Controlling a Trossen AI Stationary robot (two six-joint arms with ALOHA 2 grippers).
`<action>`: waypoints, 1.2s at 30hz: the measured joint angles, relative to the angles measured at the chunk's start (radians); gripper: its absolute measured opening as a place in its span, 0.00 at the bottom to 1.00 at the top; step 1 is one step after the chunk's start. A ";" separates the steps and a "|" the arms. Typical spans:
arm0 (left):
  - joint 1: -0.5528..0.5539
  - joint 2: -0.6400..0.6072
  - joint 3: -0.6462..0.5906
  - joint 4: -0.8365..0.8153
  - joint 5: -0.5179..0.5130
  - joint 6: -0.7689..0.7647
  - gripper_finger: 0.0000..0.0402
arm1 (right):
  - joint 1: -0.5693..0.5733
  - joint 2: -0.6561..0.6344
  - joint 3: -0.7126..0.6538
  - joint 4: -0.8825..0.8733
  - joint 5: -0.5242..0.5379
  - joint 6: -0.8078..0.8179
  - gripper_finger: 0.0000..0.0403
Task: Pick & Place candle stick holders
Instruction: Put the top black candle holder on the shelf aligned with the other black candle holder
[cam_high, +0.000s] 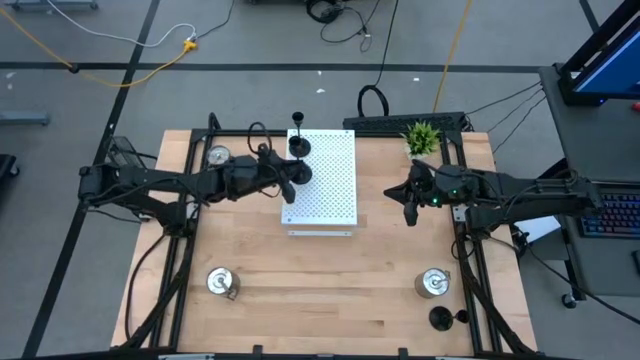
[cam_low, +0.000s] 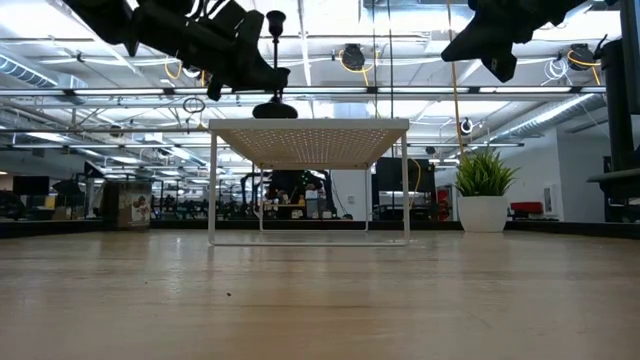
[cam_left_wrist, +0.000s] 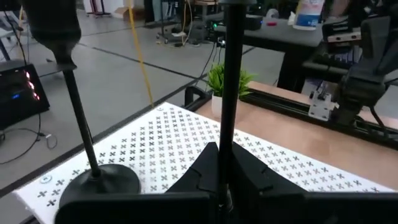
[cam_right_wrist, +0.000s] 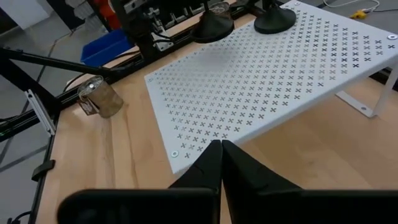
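The left gripper (cam_left_wrist: 221, 180) is closed on the thin stem of a black candle stick holder (cam_high: 299, 174), low down near its round base, over the white perforated board (cam_high: 330, 190). A second black holder (cam_high: 298, 146) stands upright on the board just beside it, toward the far edge. The right gripper (cam_right_wrist: 221, 163) is shut and empty, held above the table near the board's right side.

Handling, judged: the black holders appear rigid, light and top-slender; a grip low on the stem should limit tipping, though the smooth stem may slip. The silver holders look squat, stable and slick; the body is likely the better hold than the small side handle.

Remaining pieces: silver holders at the left rear (cam_high: 217, 155), front left (cam_high: 220, 282) and front right (cam_high: 433, 283); a third black holder (cam_high: 441, 319) at the front right.

The wooden table (cam_high: 330, 290) is flat. A potted plant (cam_high: 422, 137) stands at the rear. The board is raised on thin legs.
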 joint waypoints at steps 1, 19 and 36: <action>0.003 0.000 0.000 -0.009 0.007 0.000 0.03 | 0.000 0.000 0.000 0.000 0.000 0.000 0.00; 0.022 0.006 -0.127 0.173 0.007 0.022 0.03 | 0.000 0.000 0.000 0.000 0.002 0.027 0.00; 0.057 0.098 -0.127 0.256 0.045 0.015 0.04 | 0.000 0.000 0.000 -0.001 0.002 0.045 0.00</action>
